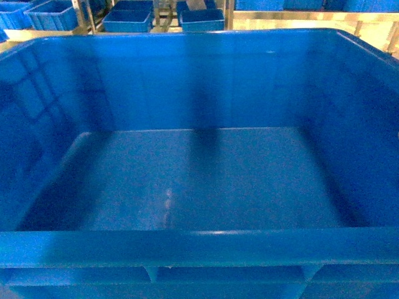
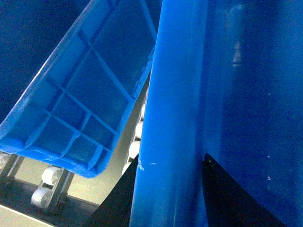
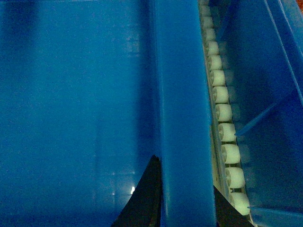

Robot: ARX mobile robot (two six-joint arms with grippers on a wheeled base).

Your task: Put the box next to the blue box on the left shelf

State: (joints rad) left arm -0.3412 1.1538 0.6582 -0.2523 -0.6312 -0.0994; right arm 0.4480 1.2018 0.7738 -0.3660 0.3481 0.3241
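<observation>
Box (image 1: 199,180) filling the head view, open top up, nothing inside. Left tool (image 2: 165,189) clamped over the box's left rim, one dark finger (image 2: 227,198) on each side of the wall. Right tool (image 3: 184,198) likewise gripping the right rim. Right shelf (image 3: 222,118) with its row of white rollers running just beside the box's right wall. Another blue box (image 3: 265,94) close on the far side of those rollers. A second neighbouring crate (image 2: 80,104) tilted near the left rim.

Head above box (image 1: 199,187) (wrists rim-close)
</observation>
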